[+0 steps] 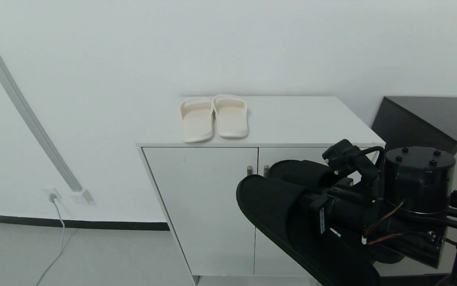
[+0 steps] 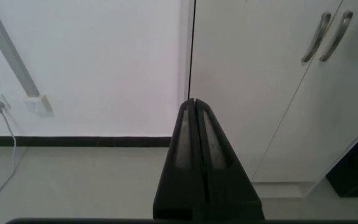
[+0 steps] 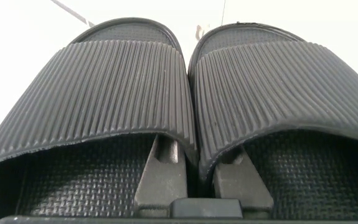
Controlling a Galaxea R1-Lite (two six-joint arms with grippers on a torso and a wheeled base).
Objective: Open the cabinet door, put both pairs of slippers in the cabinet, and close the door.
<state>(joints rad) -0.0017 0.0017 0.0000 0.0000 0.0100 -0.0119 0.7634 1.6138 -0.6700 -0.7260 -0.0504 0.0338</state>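
A white cabinet (image 1: 252,119) stands against the wall with both doors (image 1: 204,206) closed. Its two metal handles (image 2: 328,36) sit side by side at the middle seam. A cream pair of slippers (image 1: 213,118) lies on the cabinet top, toward the left. My right gripper (image 3: 197,168) is shut on a black pair of slippers (image 1: 276,206) and holds them in the air in front of the right door. One finger (image 3: 160,177) sits inside each slipper, pinching the inner walls together. My left gripper (image 2: 194,109) is shut on nothing, low, left of the cabinet front.
A black counter (image 1: 431,119) stands right of the cabinet. On the wall to the left are a slanted grey conduit (image 1: 22,107) and a socket (image 1: 51,195) with a cable running to the floor. Open floor (image 1: 73,254) lies left of the cabinet.
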